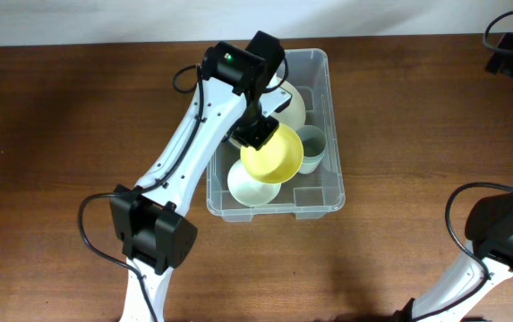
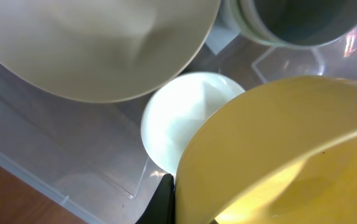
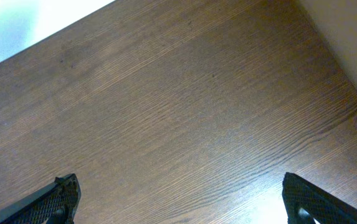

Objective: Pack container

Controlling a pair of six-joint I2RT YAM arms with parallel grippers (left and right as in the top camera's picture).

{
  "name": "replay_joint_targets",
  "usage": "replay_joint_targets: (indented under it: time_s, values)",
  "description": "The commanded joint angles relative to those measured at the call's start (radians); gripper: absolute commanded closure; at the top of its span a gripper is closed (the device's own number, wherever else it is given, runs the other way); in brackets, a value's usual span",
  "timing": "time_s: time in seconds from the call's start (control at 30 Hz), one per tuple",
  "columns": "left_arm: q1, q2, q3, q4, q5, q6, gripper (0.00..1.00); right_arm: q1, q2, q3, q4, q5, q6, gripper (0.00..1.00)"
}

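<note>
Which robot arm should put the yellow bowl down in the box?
Left, most likely. The left gripper is shut on the yellow bowl, right over the container. The right gripper hangs open over the table, off to the side.

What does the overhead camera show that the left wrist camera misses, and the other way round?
Overhead only: both arms, the left arm reaching over the container, the right arm off to the side. Left wrist only: up close, a black finger against the rim of the yellow bowl. Both: the yellow bowl, white bowl, cream bowl, cup and container.
</note>
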Motion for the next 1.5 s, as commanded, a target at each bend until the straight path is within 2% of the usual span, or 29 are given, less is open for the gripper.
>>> replay_joint_targets:
  time_s: [0.0,0.37,0.4,0.47,0.5,0.63,0.77,0.93,1.07,1.17,1.27,1.47]
  values:
    - [0.006,-0.004,-0.056,-0.002,0.018,-0.015,0.99,-0.001,-0.010,0.020,0.000,0.008,0.011,0.01]
    - [0.018,-0.004,-0.128,0.005,-0.035,-0.013,0.99,-0.001,-0.010,0.020,0.000,0.008,0.011,0.01]
    - [0.022,-0.004,-0.128,0.005,-0.035,-0.013,0.96,-0.001,-0.010,0.020,0.000,0.008,0.011,0.01]
    - [0.032,-0.004,-0.128,0.007,-0.035,-0.013,0.28,-0.001,-0.010,0.020,0.000,0.008,0.011,0.01]
    - [0.034,-0.004,-0.128,0.007,-0.034,-0.013,0.22,-0.001,-0.010,0.020,0.000,0.008,0.011,0.01]
    - [0.040,-0.004,-0.127,0.015,-0.034,-0.014,0.21,-0.001,-0.010,0.020,0.000,0.008,0.011,0.01]
    - [0.042,-0.005,-0.083,0.044,0.011,-0.081,0.21,-0.001,-0.010,0.020,0.000,0.008,0.011,0.01]
    - [0.095,-0.005,0.062,0.100,-0.020,-0.177,0.21,-0.001,-0.010,0.020,0.000,0.008,0.011,0.01]
    - [0.218,-0.005,0.197,0.106,-0.122,-0.317,0.16,-0.001,-0.010,0.020,0.000,0.008,0.011,0.01]
    - [0.368,-0.005,0.267,0.106,-0.133,-0.354,0.13,-0.001,-0.010,0.020,0.000,0.008,0.011,0.01]
    - [0.494,-0.005,0.277,0.124,-0.133,-0.372,0.01,-0.001,-0.010,0.020,0.000,0.008,0.011,0.01]
    - [0.674,-0.005,0.277,0.151,-0.113,-0.417,0.01,-0.001,-0.010,0.020,0.000,0.008,0.011,0.01]
